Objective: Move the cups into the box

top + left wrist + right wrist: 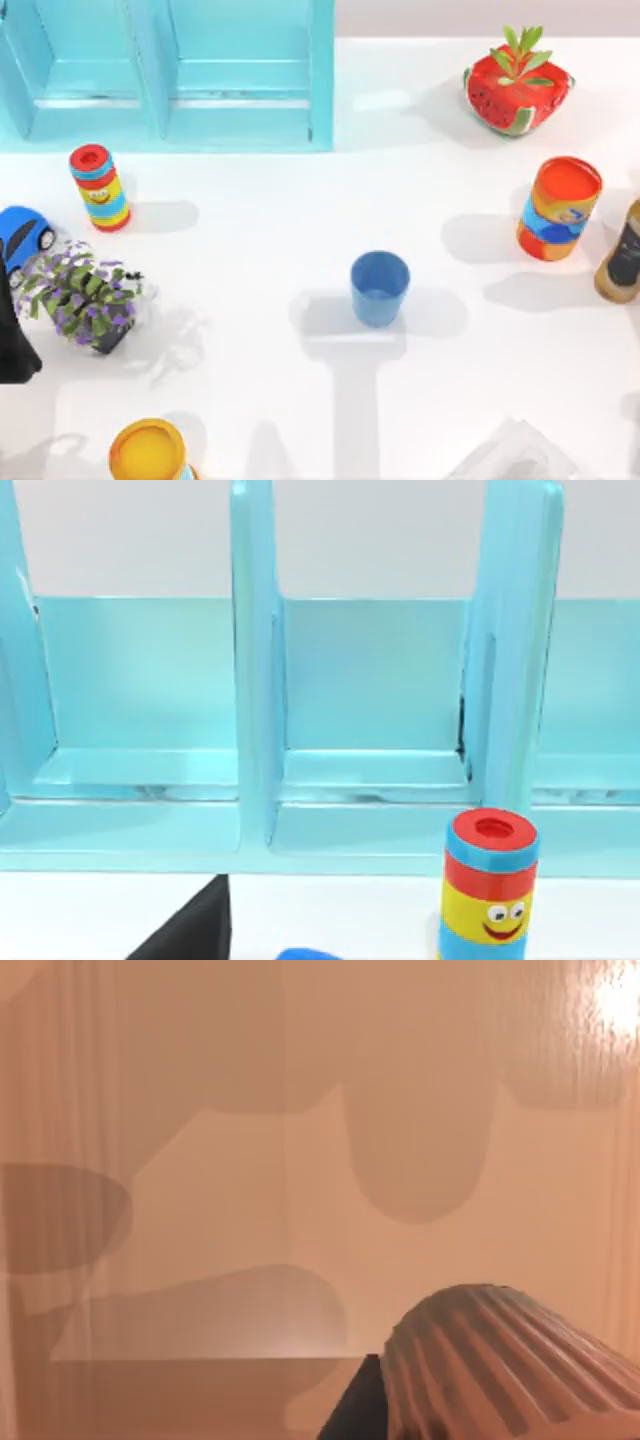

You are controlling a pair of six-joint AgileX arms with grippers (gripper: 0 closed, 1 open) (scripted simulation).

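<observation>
The blue cup [380, 288] stands upright and alone in the middle of the white table [250, 380], well short of the turquoise box [320, 90] at the far left. So by the look of it, the job is not finished. The box's open compartments face the left wrist camera, and the ones in view hold no cup.

Over on the right arm's wrist camera, the ribbed cup [500, 1360] looms very close, with a dark wedge [355, 1405] tucked just beside it. It may well be in that claw's hold, but whether the right gripper is clamped on it cannot be told from here. Where that cup sits over the table cannot be told either.

The left arm [14, 350] waits at the left edge, beside the potted plant [85, 300], and its claw's state cannot be told.

The next move seems to be carrying a cup across to a compartment and setting it down inside, clear of the dividers.

Watch the traffic on the way. The striped cylinder [98, 187] stands just in front of the box, and the toy car [20, 238] sits near it. The orange-and-blue can [558, 208], a bottle [622, 255] and the watermelon planter [515, 85] crowd the right side. A yellow-topped can [150, 450] sits at the near edge.
</observation>
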